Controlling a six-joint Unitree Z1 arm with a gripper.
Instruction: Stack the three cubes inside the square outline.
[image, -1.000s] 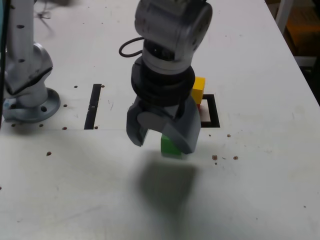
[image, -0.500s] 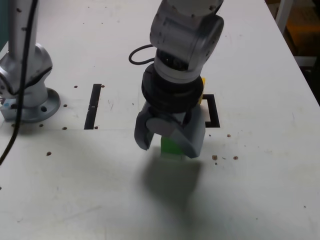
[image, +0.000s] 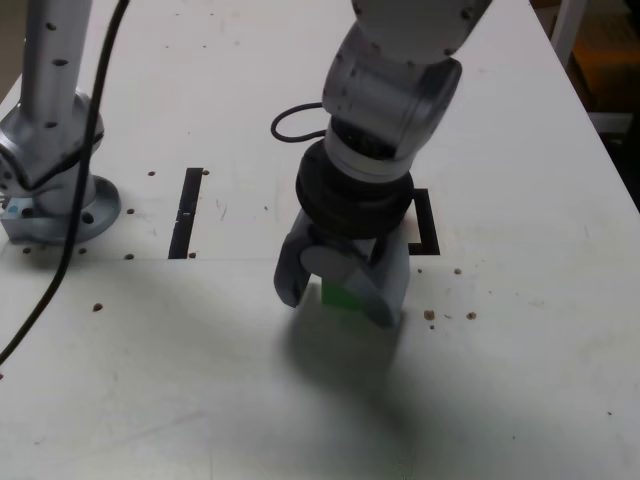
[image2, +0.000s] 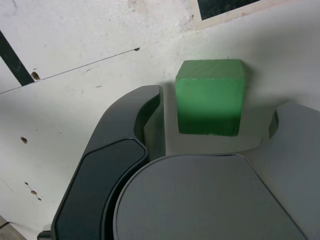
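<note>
1. Exterior view: the gripper (image: 343, 292) has sunk lower over the green cube (image: 341, 296), mid-frame.
2. Wrist view: jaws parted, straddling it with gaps; not yet gripped.
3. The square outline (image: 428, 225) waits just behind.

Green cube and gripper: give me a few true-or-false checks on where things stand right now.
1. The green cube sits between the open jaws of the gripper. True.
2. The green cube is lifted off the table. False: it rests on the table.
3. The green cube lies inside the square outline. False: it is outside it, nearer the camera in the exterior view.
4. The arm hides most of the outline in the exterior view. True.
5. The jaws are pressed tight on the cube. False: the wrist view shows a gap on each side.
</note>
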